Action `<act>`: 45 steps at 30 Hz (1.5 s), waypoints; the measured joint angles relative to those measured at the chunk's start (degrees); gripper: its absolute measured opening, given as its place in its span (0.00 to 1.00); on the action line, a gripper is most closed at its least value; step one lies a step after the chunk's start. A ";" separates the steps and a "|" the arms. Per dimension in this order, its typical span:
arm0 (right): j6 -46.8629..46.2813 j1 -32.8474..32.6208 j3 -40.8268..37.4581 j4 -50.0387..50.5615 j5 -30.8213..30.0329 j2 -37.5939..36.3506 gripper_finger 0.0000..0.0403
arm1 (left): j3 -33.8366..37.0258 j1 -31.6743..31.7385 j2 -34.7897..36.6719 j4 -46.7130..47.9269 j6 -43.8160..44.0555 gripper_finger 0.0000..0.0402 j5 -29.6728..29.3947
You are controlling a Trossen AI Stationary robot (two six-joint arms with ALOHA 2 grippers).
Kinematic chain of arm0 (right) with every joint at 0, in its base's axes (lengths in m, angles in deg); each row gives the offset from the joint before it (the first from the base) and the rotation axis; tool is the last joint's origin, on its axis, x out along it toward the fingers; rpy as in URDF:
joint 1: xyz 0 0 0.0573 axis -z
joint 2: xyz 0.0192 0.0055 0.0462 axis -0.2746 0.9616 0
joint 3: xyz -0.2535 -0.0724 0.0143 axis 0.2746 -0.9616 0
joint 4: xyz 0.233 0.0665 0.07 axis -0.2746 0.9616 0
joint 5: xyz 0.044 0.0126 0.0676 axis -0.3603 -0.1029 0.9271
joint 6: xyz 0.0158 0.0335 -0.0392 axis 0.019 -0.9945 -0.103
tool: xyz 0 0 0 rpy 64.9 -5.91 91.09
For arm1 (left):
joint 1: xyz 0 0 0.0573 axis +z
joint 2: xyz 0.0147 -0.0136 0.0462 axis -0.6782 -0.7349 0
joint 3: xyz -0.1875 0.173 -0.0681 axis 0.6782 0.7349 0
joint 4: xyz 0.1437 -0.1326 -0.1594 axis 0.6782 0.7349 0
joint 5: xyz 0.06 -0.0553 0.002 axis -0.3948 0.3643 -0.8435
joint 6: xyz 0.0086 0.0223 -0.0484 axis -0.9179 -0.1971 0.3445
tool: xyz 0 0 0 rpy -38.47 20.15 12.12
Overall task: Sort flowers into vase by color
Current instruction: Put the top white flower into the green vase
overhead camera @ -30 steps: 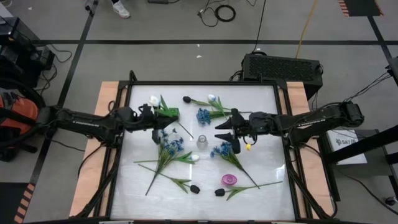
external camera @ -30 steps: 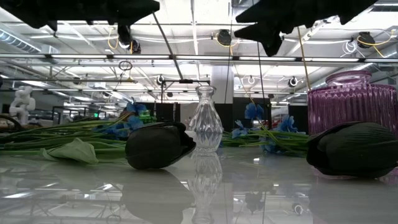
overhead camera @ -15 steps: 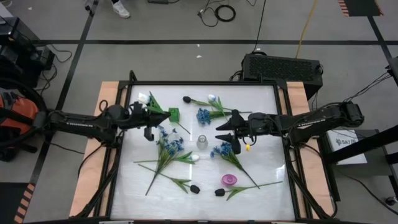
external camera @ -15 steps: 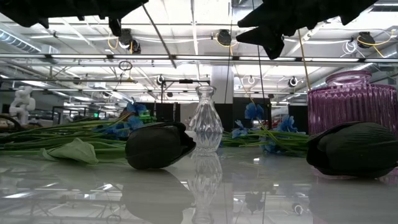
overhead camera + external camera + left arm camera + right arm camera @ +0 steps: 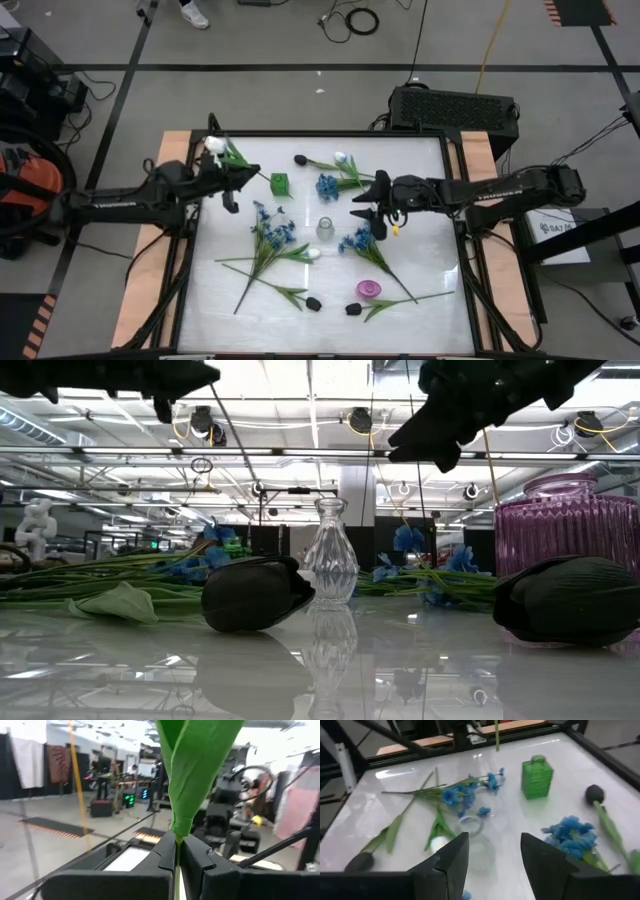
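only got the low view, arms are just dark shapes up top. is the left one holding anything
observer: yes, the left gripper is shut on the green stem of a white tulip, held in the air over the table's left side.
operator: and the right one
observer: the right gripper is open and holds nothing; it hovers close to the clear vase.
operator: wheres the green vase, cant see it
observer: the green vase stands upright between the left gripper and a blue spray.
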 joint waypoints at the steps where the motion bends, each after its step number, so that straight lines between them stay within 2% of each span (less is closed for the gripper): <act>1: 0.37 0.60 0.00 -0.50 0.00 0.00 0.42 | -0.02 0.74 0.19 1.11 0.04 0.04 0.00; 11: 0.91 6.09 0.00 -1.27 0.00 0.02 0.42 | 0.00 7.70 1.37 7.64 4.94 0.04 0.06; 19: -0.61 7.17 0.00 -1.25 0.04 0.02 0.42 | -0.02 14.35 4.15 10.69 9.53 0.04 3.17; 26: -2.02 7.19 0.00 -2.68 0.02 0.02 0.42 | -0.02 20.53 5.31 13.82 14.79 0.04 9.19; 30: -2.12 7.17 0.00 -6.08 0.02 0.02 0.42 | -0.02 22.04 5.34 12.64 18.43 0.04 15.66; 37: -6.33 7.04 0.00 -13.17 0.39 0.02 0.42 | -0.02 22.62 5.33 13.25 18.63 0.04 17.41; 45: -4.69 7.11 0.00 -9.36 0.35 0.04 0.42 | -0.02 23.48 5.31 12.87 17.13 0.04 13.92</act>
